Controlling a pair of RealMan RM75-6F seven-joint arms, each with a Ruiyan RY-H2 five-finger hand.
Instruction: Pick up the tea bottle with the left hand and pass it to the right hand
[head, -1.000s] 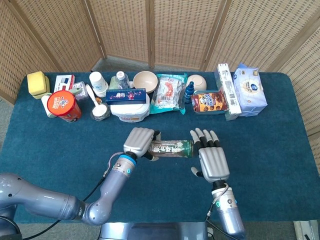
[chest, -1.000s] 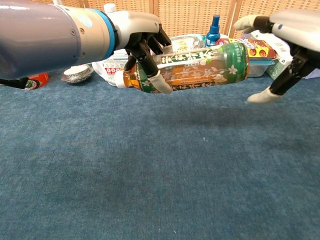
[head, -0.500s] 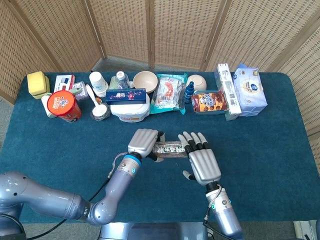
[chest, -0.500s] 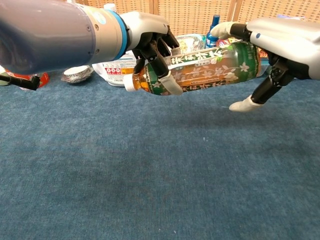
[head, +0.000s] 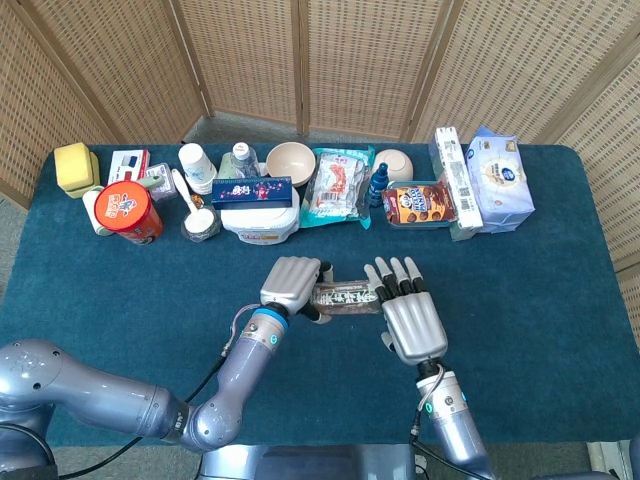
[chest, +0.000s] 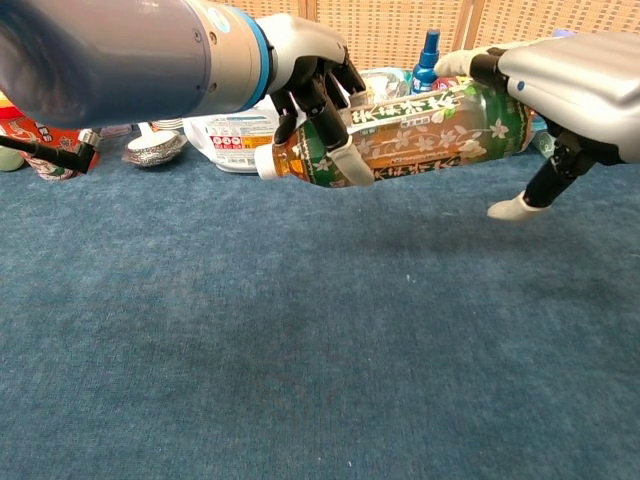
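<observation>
The tea bottle (head: 345, 296), green-labelled with amber liquid, lies level above the blue table cloth (head: 120, 290), its cap end to the left. My left hand (head: 293, 285) grips it near the neck, fingers wrapped around it (chest: 310, 80). My right hand (head: 410, 320) lies over the bottle's base end with fingers stretched out flat along the top. In the chest view the bottle (chest: 420, 135) reaches under the right hand (chest: 570, 80), whose thumb (chest: 515, 207) hangs down clear of the bottle.
A row of goods lines the table's far side: red can (head: 128, 212), white tub (head: 258, 222), bowl (head: 290, 158), blue spray bottle (head: 377, 185), cookie tray (head: 420, 203), tissue pack (head: 498, 180). A foil cup (chest: 155, 148) sits behind the left arm.
The right hand has come in from the right and now lies over the bottle's base. The left hand has carried the bottle slightly right, further under the right hand.
</observation>
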